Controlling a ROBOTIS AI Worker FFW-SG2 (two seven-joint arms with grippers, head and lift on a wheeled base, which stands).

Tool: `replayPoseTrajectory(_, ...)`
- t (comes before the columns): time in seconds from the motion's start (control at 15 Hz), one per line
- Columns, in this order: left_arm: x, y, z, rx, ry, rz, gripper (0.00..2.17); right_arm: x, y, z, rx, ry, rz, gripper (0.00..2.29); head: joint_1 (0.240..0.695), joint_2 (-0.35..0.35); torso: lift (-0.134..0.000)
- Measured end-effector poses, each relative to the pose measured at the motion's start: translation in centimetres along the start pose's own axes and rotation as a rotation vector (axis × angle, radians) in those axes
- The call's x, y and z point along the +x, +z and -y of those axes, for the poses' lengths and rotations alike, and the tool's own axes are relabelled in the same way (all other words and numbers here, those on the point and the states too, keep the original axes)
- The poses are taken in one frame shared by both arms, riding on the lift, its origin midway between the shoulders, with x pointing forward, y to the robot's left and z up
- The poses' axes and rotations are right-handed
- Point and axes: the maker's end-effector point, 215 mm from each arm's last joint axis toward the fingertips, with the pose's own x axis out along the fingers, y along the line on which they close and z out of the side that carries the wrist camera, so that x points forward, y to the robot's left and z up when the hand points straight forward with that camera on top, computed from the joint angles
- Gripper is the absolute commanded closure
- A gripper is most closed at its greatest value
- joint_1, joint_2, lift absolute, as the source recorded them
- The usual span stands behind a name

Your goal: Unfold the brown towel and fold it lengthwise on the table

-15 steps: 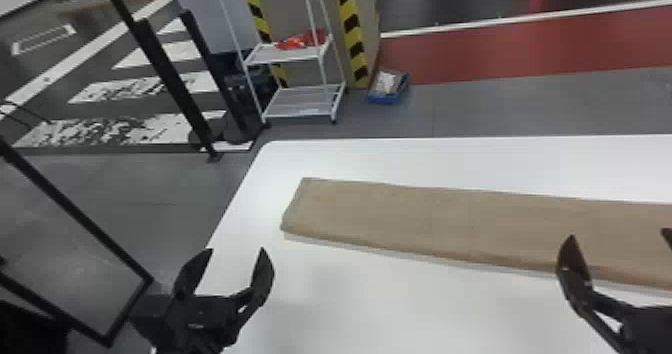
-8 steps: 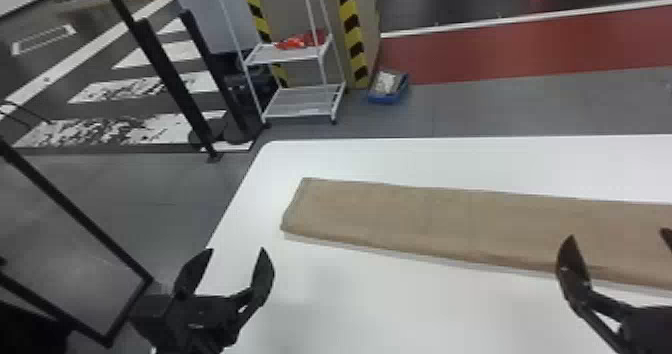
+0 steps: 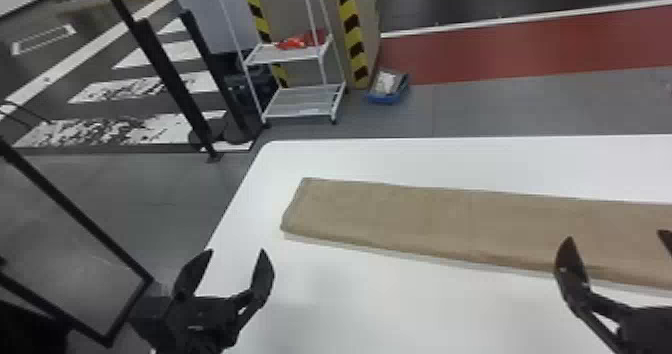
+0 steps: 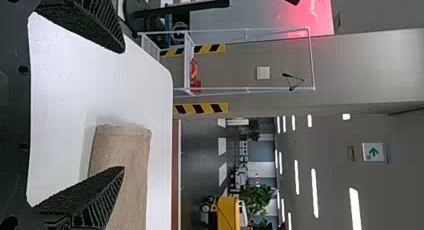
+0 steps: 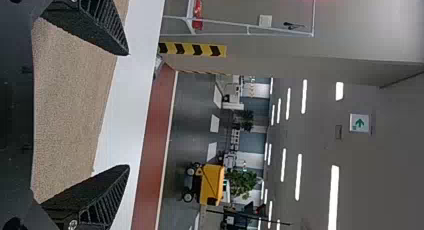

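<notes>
The brown towel (image 3: pixel 450 223) lies flat on the white table as a long narrow strip, running from the table's left part out past the head view's right edge. My left gripper (image 3: pixel 235 260) is open over the table's left edge, nearer to me than the towel's left end. In the left wrist view, my left gripper (image 4: pixel 122 110) has its fingers wide apart, with the towel (image 4: pixel 120 150) beyond them. On the right, my right gripper (image 3: pixel 617 243) is open by the towel's near edge. The right wrist view shows my right gripper (image 5: pixel 127 110) holding nothing, the towel (image 5: pixel 70 105) beyond its fingers.
The white table (image 3: pixel 375 298) has a rounded far-left corner. Past it stand a white wire shelf (image 3: pixel 302 100) and a blue tray (image 3: pixel 387 88) on the floor. Black posts (image 3: pixel 165 73) and a black frame (image 3: pixel 70 208) are to the left.
</notes>
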Motion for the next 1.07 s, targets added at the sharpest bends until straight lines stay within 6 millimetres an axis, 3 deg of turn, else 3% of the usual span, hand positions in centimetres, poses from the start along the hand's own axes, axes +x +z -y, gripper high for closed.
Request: replayPoseTrajectory(1.07, 0.03, -0.07, -0.02, 0.003, 0.003, -0.004, 0.04, 0.1, -0.13, 0.03, 0.007, 0.0, -0.006, 0.07, 0.695, 0.35, -0.116)
